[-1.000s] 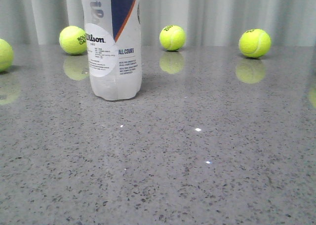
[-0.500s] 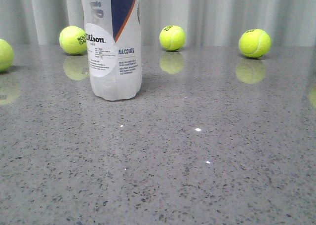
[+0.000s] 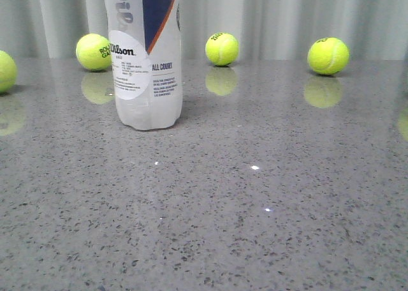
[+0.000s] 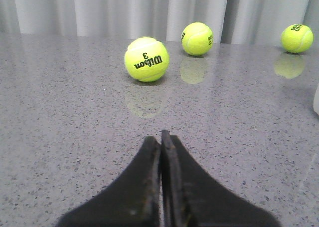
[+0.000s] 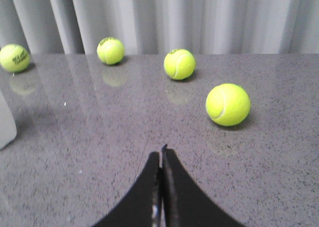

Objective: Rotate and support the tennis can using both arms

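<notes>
Standing upright on the grey table point(image 3: 268, 227), the tennis can point(image 3: 146, 55) sits at about ten o'clock in the front view, long axis vertical, base down, top out of frame. The left gripper point(image 4: 161, 137) and right gripper point(image 5: 161, 153) both have fingers pressed together, holding nothing. A lopsided push while rotating could likely topple the can into the tennis balls point(image 3: 222, 48) behind it.

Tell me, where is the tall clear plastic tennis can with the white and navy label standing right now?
In the front view, the tall clear plastic tennis can stands upright on the grey speckled table, left of centre, just in front of a yellow-green tennis ball.
</notes>
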You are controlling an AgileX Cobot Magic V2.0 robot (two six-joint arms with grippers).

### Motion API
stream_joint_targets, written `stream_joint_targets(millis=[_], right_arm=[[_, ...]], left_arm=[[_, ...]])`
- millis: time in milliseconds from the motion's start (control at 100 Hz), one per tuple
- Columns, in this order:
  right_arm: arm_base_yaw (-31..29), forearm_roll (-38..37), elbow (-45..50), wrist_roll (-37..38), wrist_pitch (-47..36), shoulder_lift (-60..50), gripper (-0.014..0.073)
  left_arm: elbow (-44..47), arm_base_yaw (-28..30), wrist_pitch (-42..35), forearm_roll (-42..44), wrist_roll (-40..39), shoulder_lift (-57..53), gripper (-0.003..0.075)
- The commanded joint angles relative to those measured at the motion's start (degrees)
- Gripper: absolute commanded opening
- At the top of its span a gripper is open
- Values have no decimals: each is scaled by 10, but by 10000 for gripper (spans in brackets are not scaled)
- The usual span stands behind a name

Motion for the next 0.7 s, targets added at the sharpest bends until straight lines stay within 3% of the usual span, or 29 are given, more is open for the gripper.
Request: stream_joint_targets(millis=[0, 120, 240, 650, 690], right_arm=[[-54, 50, 5, -57, -117, 7, -56], [-118, 104, 49, -134, -250, 7, -56], [-158, 115, 94, -157, -315, 5, -56], [-189, 141, 230, -144, -328, -37, -56], [-189, 140, 228, -131, -294, -52, -56]], left_arm=[[28, 2, -50, -6, 0, -22, -21], [28, 2, -50, -6, 0, -22, -21], [28, 2, -50, -6, 0, -22, -21], [28, 2, -50, -6, 0, -22, -21], [28, 2, -50, -6, 0, -22, -21]])
